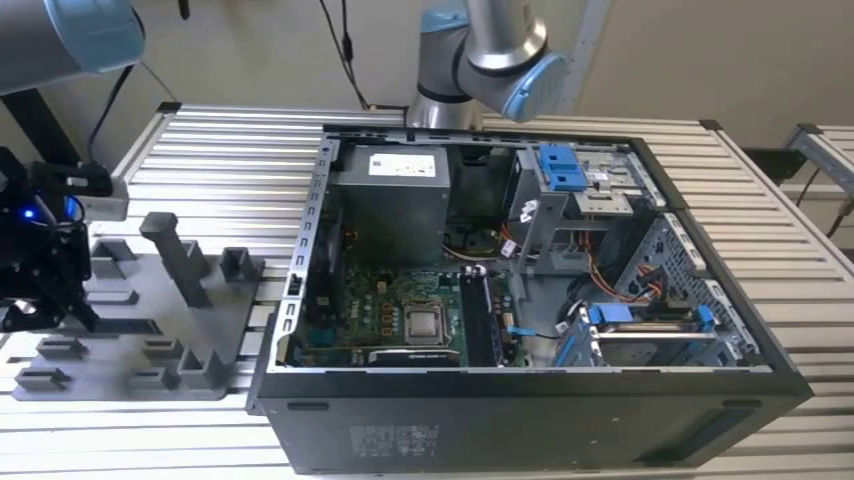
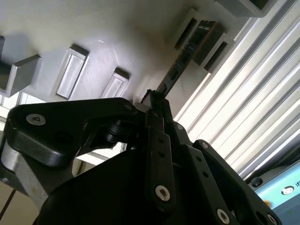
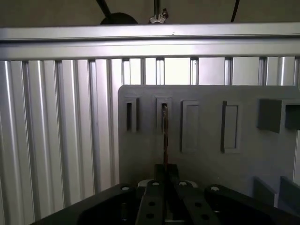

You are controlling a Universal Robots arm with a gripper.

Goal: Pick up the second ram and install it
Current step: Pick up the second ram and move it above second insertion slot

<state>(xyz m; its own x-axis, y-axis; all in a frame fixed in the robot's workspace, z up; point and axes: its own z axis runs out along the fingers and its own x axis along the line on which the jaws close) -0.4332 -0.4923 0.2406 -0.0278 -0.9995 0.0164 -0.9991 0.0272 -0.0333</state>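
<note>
The second ram (image 3: 165,133) stands on its edge as a thin dark stick, its far end free above the grey holder plate (image 3: 206,159). In the second wrist view the second ram (image 2: 180,63) runs from its free end down between my fingers. My gripper (image 3: 165,171) is shut on the near end of the stick, its black fingers (image 2: 158,140) pressed close on both sides. In the exterior view my gripper (image 1: 38,300) hangs over the grey holder plate (image 1: 147,370) at the exterior view's left, beside the open computer case (image 1: 534,400).
The green motherboard (image 1: 387,310) lies inside the case, with memory slots (image 1: 481,315) to the right of the processor. A grey power supply (image 1: 390,200) and blue drive brackets (image 1: 561,168) stand at the back. Upright pegs (image 1: 174,255) rise from the holder plate. The table is ribbed metal.
</note>
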